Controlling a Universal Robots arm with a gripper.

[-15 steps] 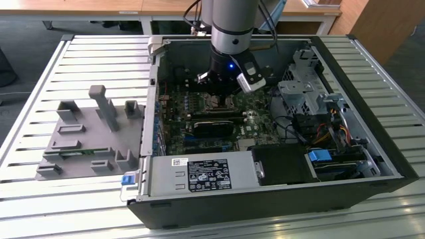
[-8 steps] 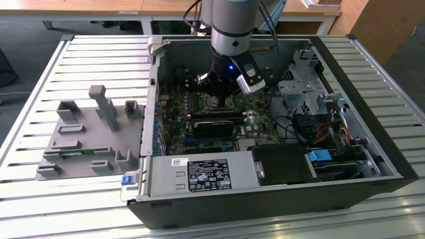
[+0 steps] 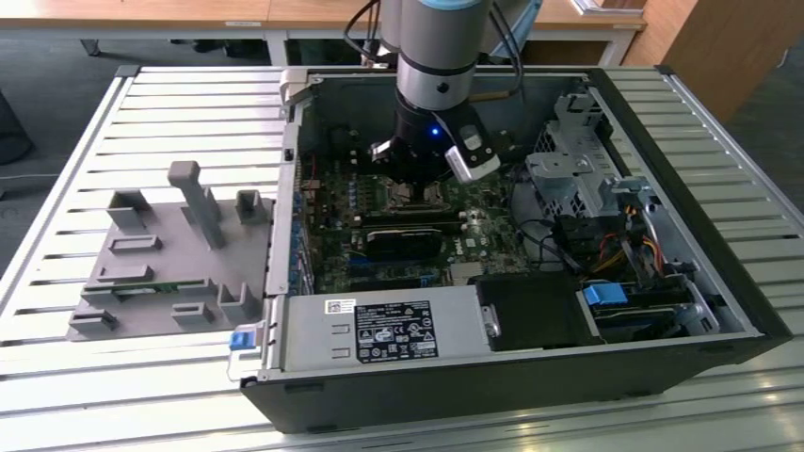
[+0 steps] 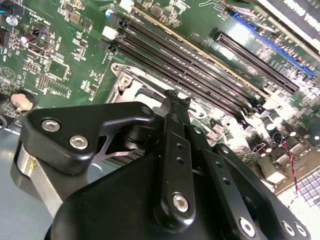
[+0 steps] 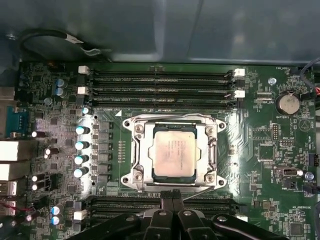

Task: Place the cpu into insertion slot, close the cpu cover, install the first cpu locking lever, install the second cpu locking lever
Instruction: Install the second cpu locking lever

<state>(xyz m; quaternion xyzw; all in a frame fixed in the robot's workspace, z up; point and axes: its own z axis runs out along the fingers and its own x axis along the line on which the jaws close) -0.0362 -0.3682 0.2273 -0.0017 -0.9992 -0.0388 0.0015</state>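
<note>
The cpu (image 5: 174,152), a silver-grey square chip, lies flat in the socket on the green board (image 5: 265,145). The cpu cover (image 5: 141,150), a grey metal frame, lies closed around it, with the chip showing through its window. In both wrist views my gripper (image 5: 172,196) is shut, its black fingertips pressed together at one edge of the socket with nothing seen between them. The second wrist view shows the gripper (image 4: 176,96) from behind, its tips down at the socket's metal edge (image 4: 131,86). In the exterior view the gripper (image 3: 415,188) reaches down into the open computer case over the socket.
Black memory slots (image 5: 160,82) run along both sides of the socket. A row of capacitors (image 5: 80,145) and a coin battery (image 5: 288,103) stand nearby. The case holds a power supply (image 3: 377,330) and a drive cage (image 3: 578,179). A grey fixture (image 3: 164,254) sits on the slatted table at the exterior view's left.
</note>
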